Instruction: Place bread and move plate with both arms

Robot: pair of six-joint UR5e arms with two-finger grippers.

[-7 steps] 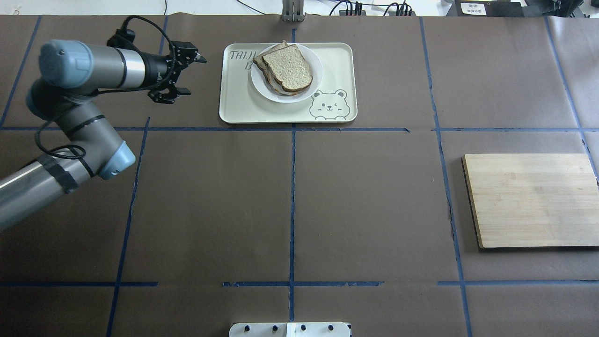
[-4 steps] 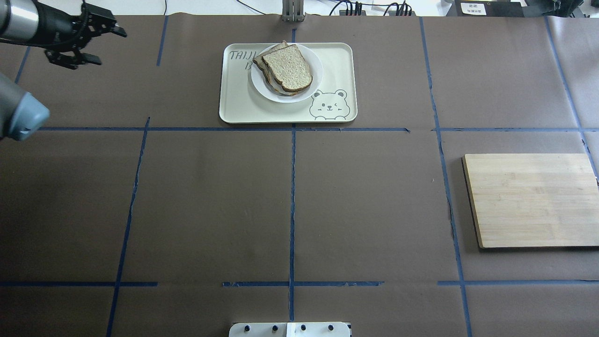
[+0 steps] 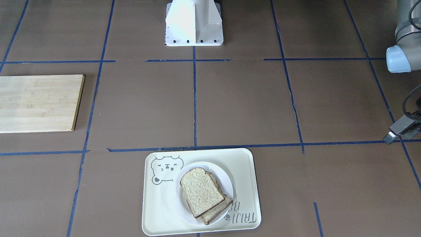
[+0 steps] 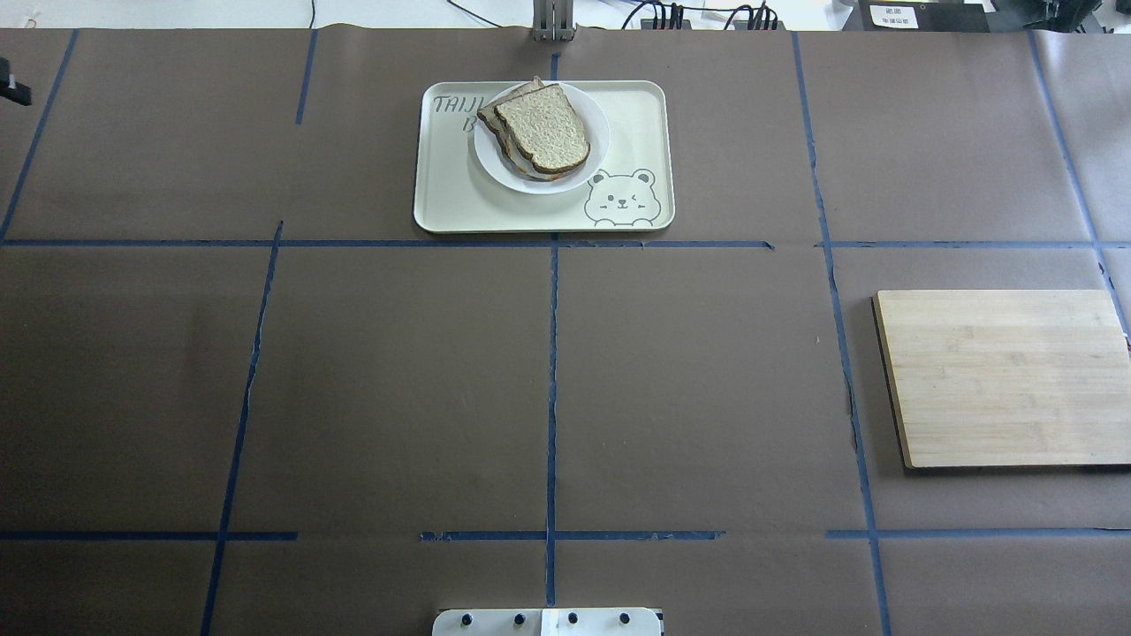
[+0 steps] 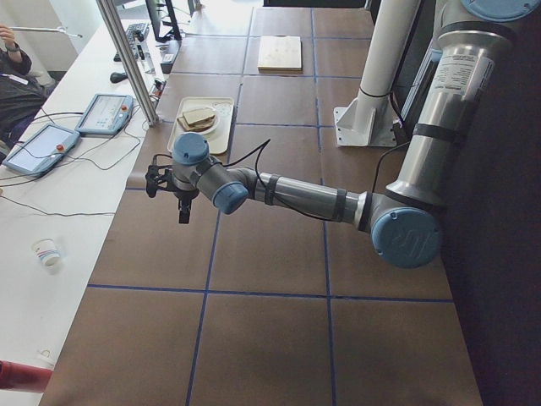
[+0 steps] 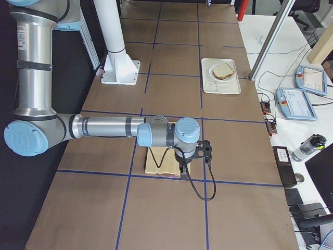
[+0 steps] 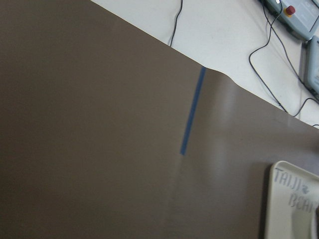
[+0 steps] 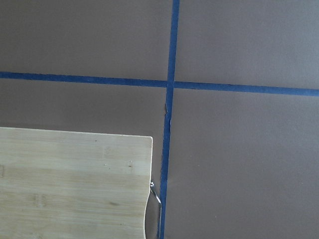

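The bread (image 4: 543, 128) lies on top of a second slice on the white plate (image 4: 594, 110), which stands on the cream bear tray (image 4: 442, 199) at the table's far middle. The bread (image 3: 200, 191) and the plate (image 3: 222, 177) also show in the front view. My left gripper (image 5: 173, 199) hangs over the table's left end, far from the tray. Only a black bit of it shows at the overhead view's left edge (image 4: 9, 88), but it is open. My right gripper (image 6: 184, 166) hovers over the cutting board's end, and it is open too.
A wooden cutting board (image 4: 1007, 380) lies at the right side of the table; its corner shows in the right wrist view (image 8: 70, 184). The tray's corner (image 7: 291, 199) shows in the left wrist view. The white robot base (image 3: 194, 23) stands at the near edge.
My left arm has swung left, away from the tray, and almost out of the overhead view. The bread, plate and tray have not moved.
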